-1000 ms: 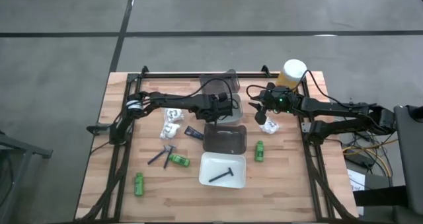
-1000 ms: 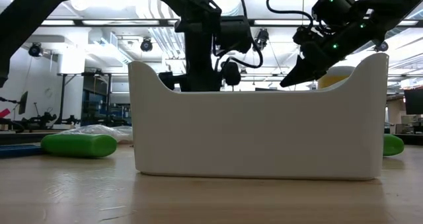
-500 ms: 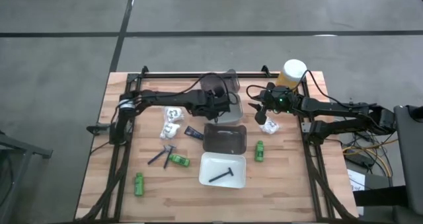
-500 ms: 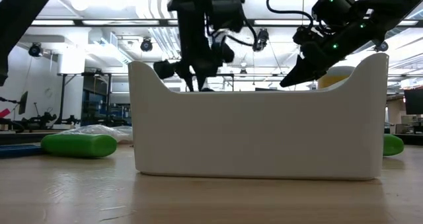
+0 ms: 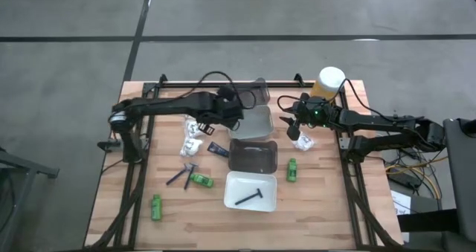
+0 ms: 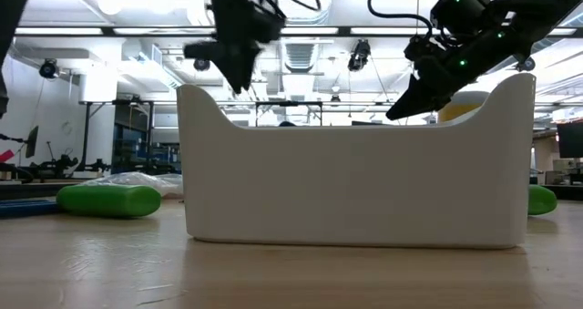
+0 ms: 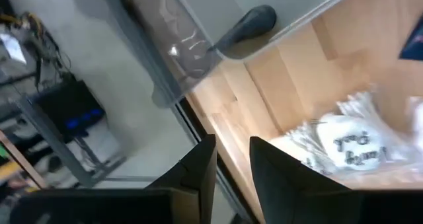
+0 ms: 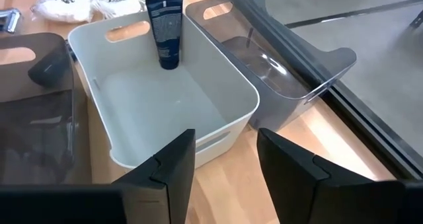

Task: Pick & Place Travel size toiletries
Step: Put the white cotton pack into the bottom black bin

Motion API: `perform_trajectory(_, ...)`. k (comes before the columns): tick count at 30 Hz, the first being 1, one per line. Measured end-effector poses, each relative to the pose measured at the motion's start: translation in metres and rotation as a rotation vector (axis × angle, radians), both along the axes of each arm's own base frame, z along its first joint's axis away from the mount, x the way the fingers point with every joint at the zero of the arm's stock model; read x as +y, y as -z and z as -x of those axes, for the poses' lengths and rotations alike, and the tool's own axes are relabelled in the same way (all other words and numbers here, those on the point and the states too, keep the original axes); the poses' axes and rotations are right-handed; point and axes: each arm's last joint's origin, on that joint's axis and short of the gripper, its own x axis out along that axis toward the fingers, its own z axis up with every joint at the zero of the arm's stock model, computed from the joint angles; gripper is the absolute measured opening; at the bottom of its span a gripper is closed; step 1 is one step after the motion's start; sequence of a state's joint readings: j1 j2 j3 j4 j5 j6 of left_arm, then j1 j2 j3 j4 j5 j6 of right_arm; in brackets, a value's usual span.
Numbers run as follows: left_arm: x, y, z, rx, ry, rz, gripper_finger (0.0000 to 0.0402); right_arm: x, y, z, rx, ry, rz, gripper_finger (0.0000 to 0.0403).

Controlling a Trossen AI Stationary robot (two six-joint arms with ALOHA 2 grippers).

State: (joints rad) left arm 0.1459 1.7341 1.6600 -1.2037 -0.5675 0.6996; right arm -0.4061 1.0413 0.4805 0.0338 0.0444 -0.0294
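Your left gripper point(image 7: 231, 145) hangs just left of the pale tray point(image 5: 256, 124), its claw slightly apart and empty. The white packets point(image 5: 195, 131) lie further left of the tray. Come down squarely over one packet and pinch its bunched middle. Your right gripper point(image 8: 225, 135), spread and empty, waits right of the tray.

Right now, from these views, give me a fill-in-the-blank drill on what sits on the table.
1. ___ green bottles lie on the bare table.
2. One black razor lies inside a white ___.
3. The yellow container has a ___ cap.
Missing words: three; tray; white.
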Motion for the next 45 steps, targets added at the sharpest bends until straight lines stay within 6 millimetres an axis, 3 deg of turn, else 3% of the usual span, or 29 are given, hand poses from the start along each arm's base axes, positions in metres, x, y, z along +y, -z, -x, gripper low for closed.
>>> perform_trajectory(6, -0.008, -0.016, 0.043, -0.213, -0.054, 0.075, 0.0087, 0.000, 0.000, 0.000, -0.001, 0.005, -0.010, 0.0172)
perform_trajectory(11, -0.016, -0.010, 0.077, -0.433, 0.007, 0.147, 0.0079, 0.001, 0.000, 0.001, -0.013, 0.004, -0.051, 0.0180)
perform_trajectory(23, -0.031, 0.037, 0.145, -0.846, 0.098, 0.289, 0.0078, 0.004, 0.002, 0.004, -0.010, -0.007, -0.149, 0.0165)
perform_trajectory(33, -0.041, 0.081, 0.184, -1.209, -0.002, 0.574, 0.0078, 0.005, -0.002, 0.007, -0.036, 0.003, -0.157, 0.0129)
perform_trajectory(38, -0.046, 0.102, 0.200, -1.329, 0.022, 0.737, 0.0078, 0.006, -0.002, 0.007, -0.042, 0.024, -0.193, 0.0113)
perform_trajectory(45, -0.049, 0.126, 0.218, -1.419, -0.023, 0.813, 0.0078, 0.008, 0.004, 0.010, -0.011, 0.046, -0.290, 0.0095)
